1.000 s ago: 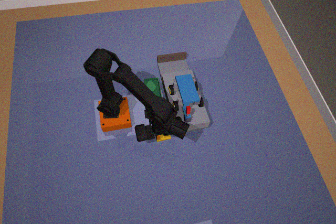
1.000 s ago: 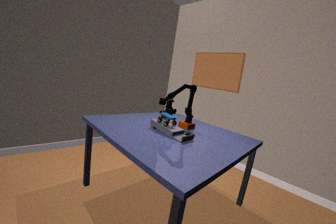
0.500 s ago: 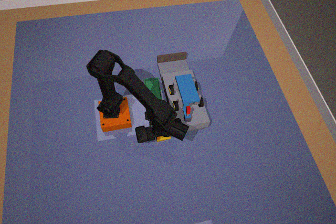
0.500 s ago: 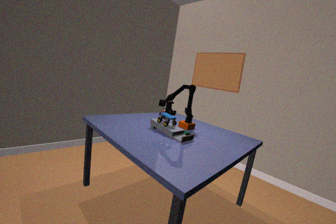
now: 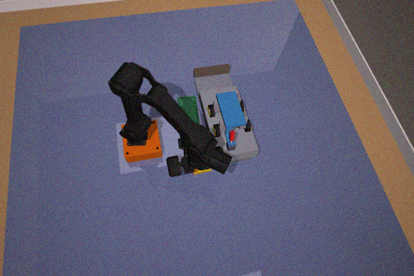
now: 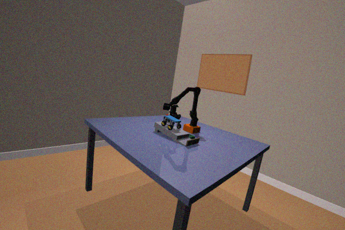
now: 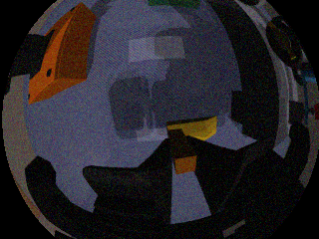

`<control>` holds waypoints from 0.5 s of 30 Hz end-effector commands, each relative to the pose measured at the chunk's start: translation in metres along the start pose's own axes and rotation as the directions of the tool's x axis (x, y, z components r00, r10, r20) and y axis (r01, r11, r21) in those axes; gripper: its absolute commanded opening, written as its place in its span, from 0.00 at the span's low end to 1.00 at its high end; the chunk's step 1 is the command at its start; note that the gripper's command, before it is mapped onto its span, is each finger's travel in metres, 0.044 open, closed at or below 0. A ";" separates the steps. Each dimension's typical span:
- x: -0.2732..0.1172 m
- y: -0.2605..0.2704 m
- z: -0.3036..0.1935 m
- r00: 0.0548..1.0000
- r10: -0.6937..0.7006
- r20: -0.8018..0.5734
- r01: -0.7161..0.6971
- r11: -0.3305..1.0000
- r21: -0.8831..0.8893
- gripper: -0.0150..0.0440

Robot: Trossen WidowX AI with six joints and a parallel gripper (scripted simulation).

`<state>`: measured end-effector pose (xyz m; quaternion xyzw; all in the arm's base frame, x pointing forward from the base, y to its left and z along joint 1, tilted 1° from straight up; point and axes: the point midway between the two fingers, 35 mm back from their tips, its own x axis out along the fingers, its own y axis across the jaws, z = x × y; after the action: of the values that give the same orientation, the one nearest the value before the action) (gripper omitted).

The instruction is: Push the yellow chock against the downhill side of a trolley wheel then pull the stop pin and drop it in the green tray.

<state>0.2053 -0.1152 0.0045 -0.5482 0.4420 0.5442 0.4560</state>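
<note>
The yellow chock (image 5: 202, 171) (image 7: 203, 129) is on the table beside the ramp's uphill end. My gripper (image 7: 177, 141) points down at it, its fingers shut on the chock's orange handle (image 7: 185, 164). In the top view the arm hides the fingertips and most of the chock; its black base is hard to make out. The blue trolley (image 5: 230, 109) (image 6: 172, 118) stands on the grey ramp (image 5: 213, 84) (image 6: 167, 130). The red-headed stop pin (image 5: 231, 135) stands upright at the trolley's uphill end. The green tray (image 5: 188, 109) (image 7: 174, 2) lies between the ramp and the arm's base.
The orange base block (image 5: 152, 139) (image 6: 191, 128) (image 7: 75, 47) carries the arm to the left of the ramp in the top view. An upright end board (image 5: 212, 70) closes the ramp's downhill end. The ramp's side rises close beside the gripper in the wrist view.
</note>
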 end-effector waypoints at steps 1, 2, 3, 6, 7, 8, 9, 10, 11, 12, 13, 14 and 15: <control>0.000 0.000 0.000 1.000 -0.002 -0.001 0.002 1.000 0.000 0.33; 0.000 0.000 0.000 1.000 -0.002 -0.001 0.002 1.000 0.000 0.32; 0.000 0.000 0.000 1.000 -0.002 -0.001 0.002 1.000 0.000 0.31; -0.008 0.000 0.000 1.000 0.001 -0.001 -0.001 1.000 -0.001 0.25; -0.013 0.000 0.000 1.000 0.003 -0.002 -0.003 1.000 -0.002 0.25; -0.018 0.000 0.001 1.000 0.004 -0.002 -0.004 1.000 -0.002 0.25; -0.021 0.001 0.001 1.000 0.005 -0.002 -0.005 1.000 -0.002 0.25; -0.025 0.001 0.002 1.000 0.005 -0.002 -0.005 1.000 -0.002 0.25; -0.028 0.002 0.002 1.000 0.005 -0.002 -0.005 1.000 -0.002 0.25; -0.032 0.002 0.002 1.000 0.005 -0.002 -0.005 1.000 -0.002 0.25; -0.036 0.002 0.003 1.000 0.005 -0.002 -0.005 1.000 -0.002 0.25; -0.040 0.002 0.003 1.000 0.005 -0.002 -0.005 1.000 -0.002 0.25; -0.043 0.002 0.003 1.000 0.005 -0.002 -0.005 1.000 -0.003 0.25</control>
<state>0.2014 -0.1123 0.0382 -0.5460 0.4419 0.5475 0.4547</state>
